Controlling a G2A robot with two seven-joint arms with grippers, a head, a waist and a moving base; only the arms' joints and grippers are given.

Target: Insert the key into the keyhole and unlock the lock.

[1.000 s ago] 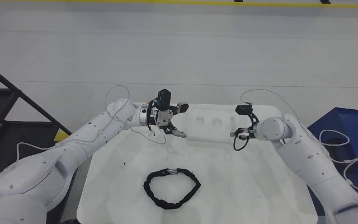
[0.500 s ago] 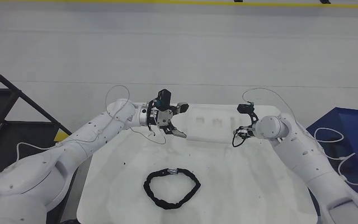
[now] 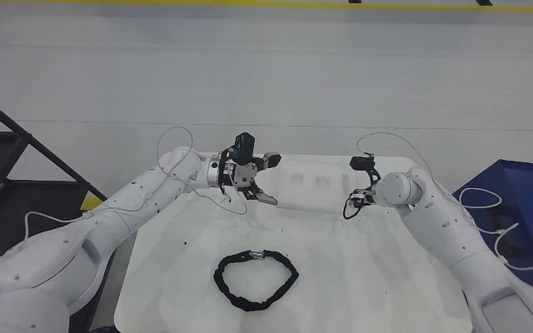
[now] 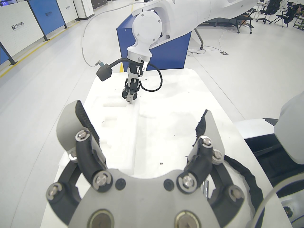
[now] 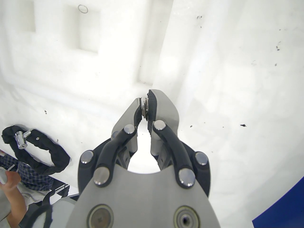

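- Black fabric sleeves the chain lock (image 5: 52,149), which lies as a closed loop on the white tabletop (image 3: 375,283), toward its near edge. Its silver lock body (image 5: 21,140) sits on the far side of the loop.
- Pinched between the tips of the right jaws is the key (image 5: 144,109), a small metal piece. These jaws are clenched on it.
- On the right arm (image 3: 441,221), those jaws hang low over the white foam tray (image 3: 312,179) at the far side of the tabletop, just beside the end of a long narrow recess (image 5: 156,36).
- From the key, the chain lock is well apart, nearer the front edge and toward the left arm (image 3: 141,200).
- At the tray's other end, the left jaws are released, spread wide with nothing between them. The chain loop lies on the tabletop below them, toward the near edge.
- At the rim of a square recess in the tray lies a thin metal ring (image 5: 83,8).
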